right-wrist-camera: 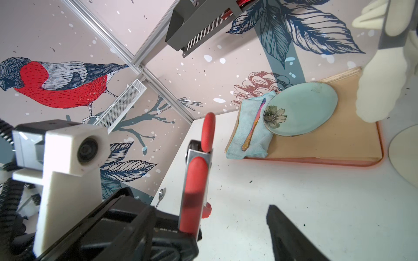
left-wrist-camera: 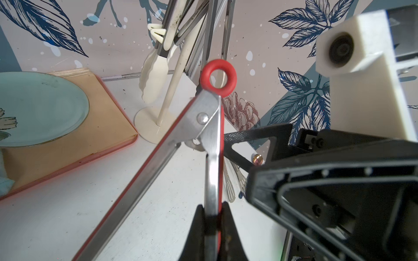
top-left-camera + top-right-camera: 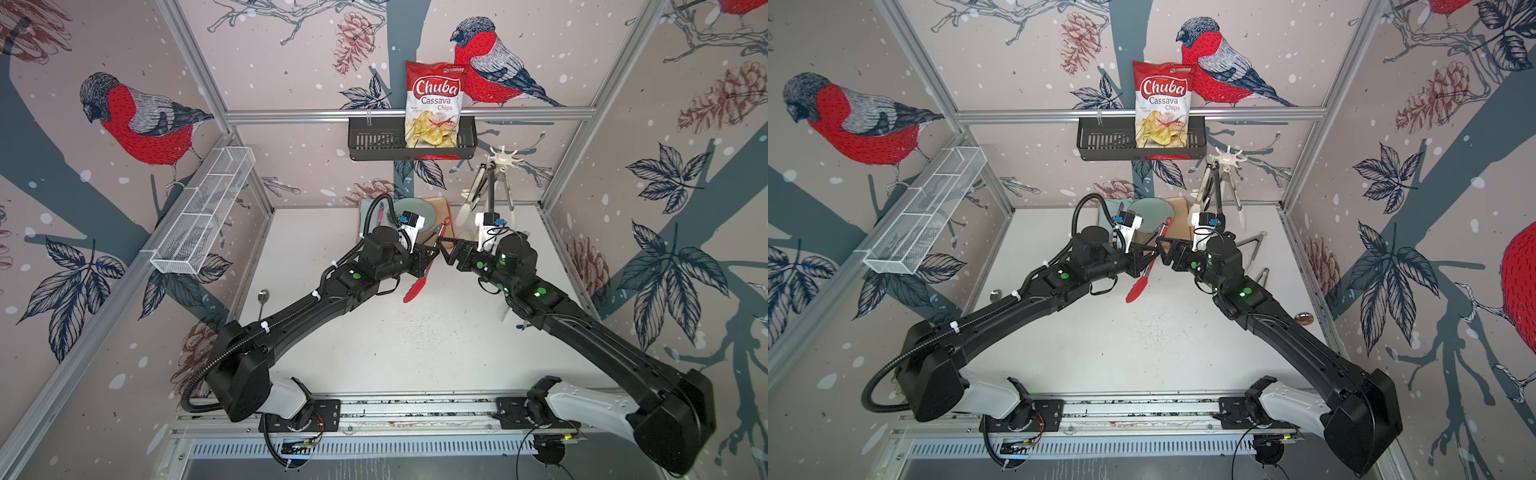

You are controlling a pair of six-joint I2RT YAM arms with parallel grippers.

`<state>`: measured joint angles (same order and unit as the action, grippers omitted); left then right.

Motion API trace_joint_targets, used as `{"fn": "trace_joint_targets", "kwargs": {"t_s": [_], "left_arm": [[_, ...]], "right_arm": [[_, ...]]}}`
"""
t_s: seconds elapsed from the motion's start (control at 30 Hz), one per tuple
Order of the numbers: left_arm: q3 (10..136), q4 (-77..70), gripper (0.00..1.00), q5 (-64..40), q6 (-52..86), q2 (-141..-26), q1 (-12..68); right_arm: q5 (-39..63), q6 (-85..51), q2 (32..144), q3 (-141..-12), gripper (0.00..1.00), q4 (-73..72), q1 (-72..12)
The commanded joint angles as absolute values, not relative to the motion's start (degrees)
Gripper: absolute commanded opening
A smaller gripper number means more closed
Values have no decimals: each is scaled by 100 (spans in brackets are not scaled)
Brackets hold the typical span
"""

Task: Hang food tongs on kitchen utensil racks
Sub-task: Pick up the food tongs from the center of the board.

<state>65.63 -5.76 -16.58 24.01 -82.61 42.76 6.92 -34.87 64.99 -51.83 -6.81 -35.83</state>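
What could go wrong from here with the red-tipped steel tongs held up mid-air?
1. The left gripper pinches just one arm of the red-tipped steel tongs, so they may twist or slip when the open right gripper grabs them.
2. Hanging tongs already crowd the cream-white hook stand; threading the red loop there could knock them off or tip it.

My feeds are bright and even, only soft shadows on the white table [image 3: 415, 345]; top views bend hard at the edges, wrist close-ups blur.
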Motion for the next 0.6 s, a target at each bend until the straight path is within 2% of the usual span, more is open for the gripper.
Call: {"fn": "trace_joint_targets", "kwargs": {"t_s": [0.0, 0.57], "left_arm": [[6566, -1078, 0, -1705, 2409, -8227, 4320], [6552, -1239, 0, -1588, 2381, -8218, 4568]], "right_arm": [[601, -3561, 6572, -5258, 75, -783, -3577], [439, -3679, 6661, -5256, 56, -852, -3533]]}}
